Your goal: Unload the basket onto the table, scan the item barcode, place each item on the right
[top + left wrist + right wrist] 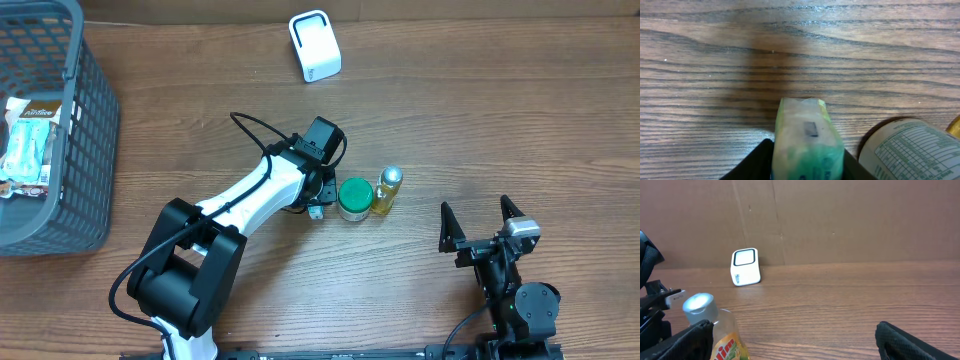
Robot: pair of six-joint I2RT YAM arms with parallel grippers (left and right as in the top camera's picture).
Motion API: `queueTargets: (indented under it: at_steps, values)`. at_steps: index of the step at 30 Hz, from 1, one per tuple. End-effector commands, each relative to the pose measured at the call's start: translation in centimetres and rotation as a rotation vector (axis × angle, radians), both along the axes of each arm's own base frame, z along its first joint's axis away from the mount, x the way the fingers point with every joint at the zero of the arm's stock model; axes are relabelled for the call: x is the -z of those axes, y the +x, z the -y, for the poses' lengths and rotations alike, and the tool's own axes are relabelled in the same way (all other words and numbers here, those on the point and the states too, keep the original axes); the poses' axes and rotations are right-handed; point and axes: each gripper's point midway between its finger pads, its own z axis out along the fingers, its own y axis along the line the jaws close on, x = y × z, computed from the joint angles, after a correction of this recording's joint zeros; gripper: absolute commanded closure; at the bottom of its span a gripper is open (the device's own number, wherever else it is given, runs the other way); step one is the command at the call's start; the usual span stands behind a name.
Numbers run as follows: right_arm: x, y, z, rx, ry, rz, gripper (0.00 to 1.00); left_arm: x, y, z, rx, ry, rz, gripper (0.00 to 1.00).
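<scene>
Left gripper (808,162) grasps green-white packet (807,132) just above worktop (715,60), beside green-lid jar (354,197) and 1 yellow bottle (387,190). Right gripper (476,208) released wide, empty.

left hand (317,200) at packet (315,211), beside jar (354,197) | bottle (386,190) touching jar | right hand (480,222) spread

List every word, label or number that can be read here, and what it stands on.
"lim": end of a red word on the yellow label of the bottle; the rest is cut off.
On the jar: fine print in a grid, too blurred to read.
On the packet: green print, blurred.
On the scanner: small dark mark on its front, too small.
On the packs in the basket: printed label, too small.
</scene>
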Motion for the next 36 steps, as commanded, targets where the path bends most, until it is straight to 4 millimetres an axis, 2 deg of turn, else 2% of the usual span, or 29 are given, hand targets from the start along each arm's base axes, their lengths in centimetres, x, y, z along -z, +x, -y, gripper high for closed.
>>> queueTargets:
  at_steps: [1,4,7,12,20,25,29,31,32,35,36]
  values:
    - [0.2,0.0,-0.1,-0.002,0.007,0.000,0.00,-0.8,-0.2,0.5,0.024,-0.019,0.015,0.58]
    - [0.2,0.0,-0.1,-0.002,0.007,0.000,0.00,-0.8,-0.2,0.6,0.045,-0.015,0.019,0.50]
    - [0.2,0.0,-0.1,-0.002,0.007,0.000,0.00,-1.0,0.0,0.6,0.069,-0.012,0.027,0.47]
    - [0.2,0.0,-0.1,-0.002,0.007,0.000,0.00,-2.2,1.5,0.5,0.062,-0.028,0.062,0.37]
    - [0.2,0.0,-0.1,-0.002,0.007,0.000,0.00,-6.2,4.8,0.8,0.109,-0.043,0.148,0.33]
    - [0.2,0.0,-0.1,-0.002,0.007,0.000,0.00,-9.3,6.6,-0.5,0.093,-0.009,0.187,0.28]
    - [0.2,0.0,-0.1,-0.002,0.007,0.000,0.00,-14.2,8.7,-3.2,0.122,0.097,0.258,0.35]
    - [0.2,0.0,-0.1,-0.002,0.007,0.000,0.00,-17.4,9.6,-4.7,0.135,0.154,0.304,0.34]
    - [0.2,0.0,-0.1,-0.002,0.007,0.000,0.00,-19.4,10.1,-5.7,0.124,0.188,0.337,0.32]
    - [0.2,0.0,-0.1,-0.002,0.007,0.000,0.00,-26.1,11.6,-9.4,0.071,0.300,0.461,0.15]
    - [0.2,0.0,-0.1,-0.002,0.007,0.000,0.00,-30.7,12.4,-12.2,0.045,0.377,0.555,0.09]
